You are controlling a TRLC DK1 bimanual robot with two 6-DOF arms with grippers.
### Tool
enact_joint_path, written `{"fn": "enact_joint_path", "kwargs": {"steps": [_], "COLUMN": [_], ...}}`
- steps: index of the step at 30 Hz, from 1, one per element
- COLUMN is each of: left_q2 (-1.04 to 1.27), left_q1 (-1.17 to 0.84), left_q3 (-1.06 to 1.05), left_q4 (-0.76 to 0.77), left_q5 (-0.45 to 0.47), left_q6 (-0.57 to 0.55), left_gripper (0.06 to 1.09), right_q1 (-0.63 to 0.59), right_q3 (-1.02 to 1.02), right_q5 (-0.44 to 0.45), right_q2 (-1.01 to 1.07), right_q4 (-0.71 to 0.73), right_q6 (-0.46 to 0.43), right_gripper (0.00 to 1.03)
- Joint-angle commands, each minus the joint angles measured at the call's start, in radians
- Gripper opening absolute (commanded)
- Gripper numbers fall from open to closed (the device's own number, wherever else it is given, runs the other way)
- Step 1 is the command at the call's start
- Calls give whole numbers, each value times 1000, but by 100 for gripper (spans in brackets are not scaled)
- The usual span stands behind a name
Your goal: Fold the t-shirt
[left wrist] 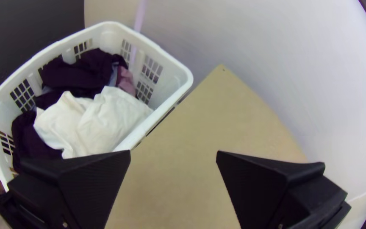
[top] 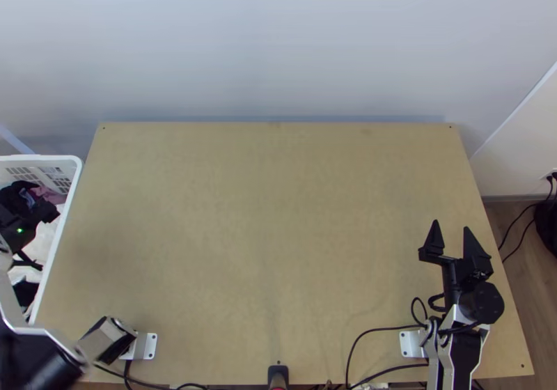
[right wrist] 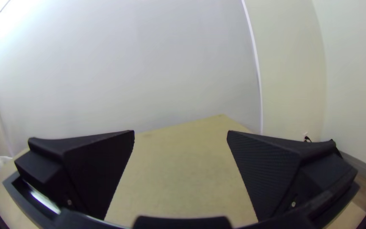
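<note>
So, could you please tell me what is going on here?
The left claw, open and empty, is at the white basket, where a white cloth lies among dark clothes. The right claw, also open and empty, is over the table's right side. No shirt is being folded yet.

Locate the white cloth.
White cloth: bunched in the white basket beside dark cloth, left wrist view; top view puts the basket at the left edge of the table.

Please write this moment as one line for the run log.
left gripper: open, near basket | right gripper: open, over table, right side | white cloth: bunched in basket | folding: apparently not started
</note>
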Motion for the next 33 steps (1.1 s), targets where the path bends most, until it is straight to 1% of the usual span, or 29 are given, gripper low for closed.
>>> {"fn": "enact_joint_path", "kwargs": {"steps": [1, 5, 14, 21, 25, 31, 33], "left_q2": [111, 228, 518, 719, 797, 909, 940], "left_q1": [44, 87, 157, 199, 206, 205, 203], "left_q3": [33, 57, 220, 364, 400, 412, 410], "left_q4": [-19, 3, 104, 104, 112, 190, 216], "left_q5": [16, 18, 16, 4, -11, -21, -21], "left_q6": [58, 109, 153, 172, 192, 218, 221], "left_gripper": [104, 104, 104, 104, 104, 104, 102], "right_q1": [3, 5, 3, 3, 3, 3, 5], "right_q3": [-7, -9, -9, -7, -9, -9, -9], "right_q5": [9, 9, 9, 9, 9, 9, 9], "right_q2": [-3, -5, -3, -3, -3, -3, -3], "right_q4": [-9, -9, -9, -9, -9, -9, -9], "right_q6": [8, 8, 8, 8, 8, 8, 8], "right_gripper": [99, 99, 99, 99, 99, 99, 99]}}
